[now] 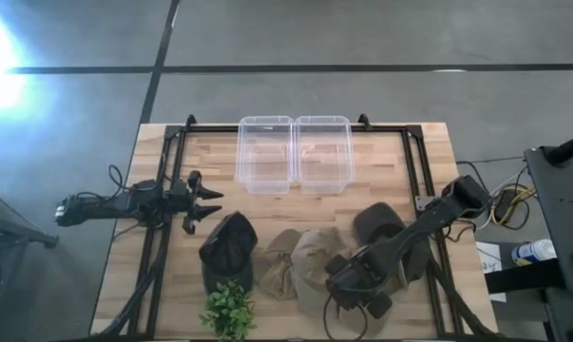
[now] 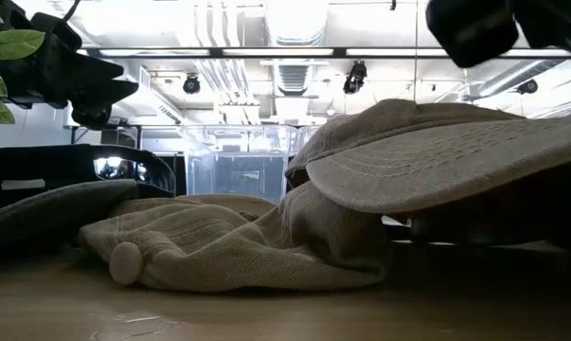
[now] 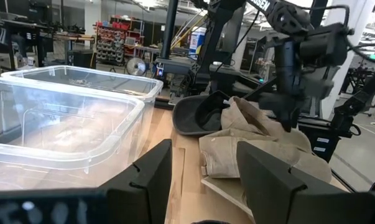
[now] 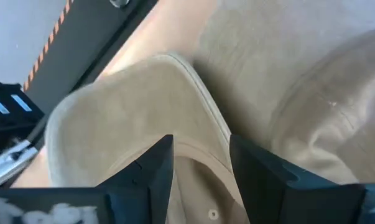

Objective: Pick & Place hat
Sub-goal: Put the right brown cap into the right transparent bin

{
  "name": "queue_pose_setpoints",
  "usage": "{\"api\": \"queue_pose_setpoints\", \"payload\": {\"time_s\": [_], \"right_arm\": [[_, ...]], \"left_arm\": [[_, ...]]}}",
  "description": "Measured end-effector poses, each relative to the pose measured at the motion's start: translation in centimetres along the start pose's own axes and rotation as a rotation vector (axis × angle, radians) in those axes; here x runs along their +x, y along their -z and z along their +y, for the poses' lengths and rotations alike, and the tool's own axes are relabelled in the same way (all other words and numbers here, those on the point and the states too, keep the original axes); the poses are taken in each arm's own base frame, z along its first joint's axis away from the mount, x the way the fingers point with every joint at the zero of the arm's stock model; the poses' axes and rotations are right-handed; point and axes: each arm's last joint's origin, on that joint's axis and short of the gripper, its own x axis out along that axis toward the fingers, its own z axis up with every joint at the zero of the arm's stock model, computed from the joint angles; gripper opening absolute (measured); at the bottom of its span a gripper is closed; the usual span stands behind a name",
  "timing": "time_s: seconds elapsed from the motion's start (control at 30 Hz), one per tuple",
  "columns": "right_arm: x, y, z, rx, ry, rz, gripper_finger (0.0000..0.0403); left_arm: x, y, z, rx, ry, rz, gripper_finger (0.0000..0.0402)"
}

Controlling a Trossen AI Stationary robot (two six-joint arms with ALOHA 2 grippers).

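Observation:
A tan cap (image 1: 313,268) lies near the table's near edge, its brim (image 2: 437,166) raised off the wood. My right gripper (image 1: 348,285) hovers right over it, open. In the right wrist view the brim's seamed edge (image 4: 199,93) runs into the gap of my right gripper (image 4: 201,146). A crumpled tan soft hat (image 1: 278,261) lies to the cap's left. A dark cap (image 1: 229,245) lies farther left and a dark grey hat (image 1: 379,223) to the right. My left gripper (image 1: 208,204) waits open by the table's left side. My right gripper comes at the tan cap from above, one finger (image 4: 153,174) on either side of the cloth beside the brim (image 4: 203,162). Whether the fingers touch the cloth, I cannot tell.
Two clear plastic bins (image 1: 265,154) (image 1: 324,154) stand side by side at the far edge. A small green plant (image 1: 229,309) sits at the near edge, below the dark cap. A black frame (image 1: 414,161) runs round the table. Bare wood lies between the bins and the hats.

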Motion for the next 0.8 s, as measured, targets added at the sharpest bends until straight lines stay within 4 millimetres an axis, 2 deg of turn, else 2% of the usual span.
{"api": "queue_pose_setpoints", "payload": {"time_s": [0.17, 0.33, 0.5, 0.7, 0.8], "right_arm": [[2.9, 0.5, -0.8, 0.002, 0.004, 0.073, 0.0153], [4.6, 0.5, -1.3, 0.017, 0.009, 0.119, 0.0153], [4.5, 0.4, -1.3, 0.001, 0.007, 0.138, 0.0153], [2.7, 0.1, -2.0, -0.031, 0.025, 0.079, 0.0153], [3.4, 0.5, -2.7, -0.018, 0.003, 0.112, 0.0153]], "left_arm": [[0.0, 0.0, 0.0, 0.000, -0.001, 0.004, 0.0174], [0.0, 0.1, 0.0, 0.000, -0.001, 0.006, 0.0174], [0.1, 0.1, 0.0, 0.000, -0.001, 0.010, 0.0174], [0.1, 0.1, 0.0, 0.000, -0.001, 0.011, 0.0174], [0.1, 0.1, 0.0, 0.000, -0.002, 0.013, 0.0174]]}}
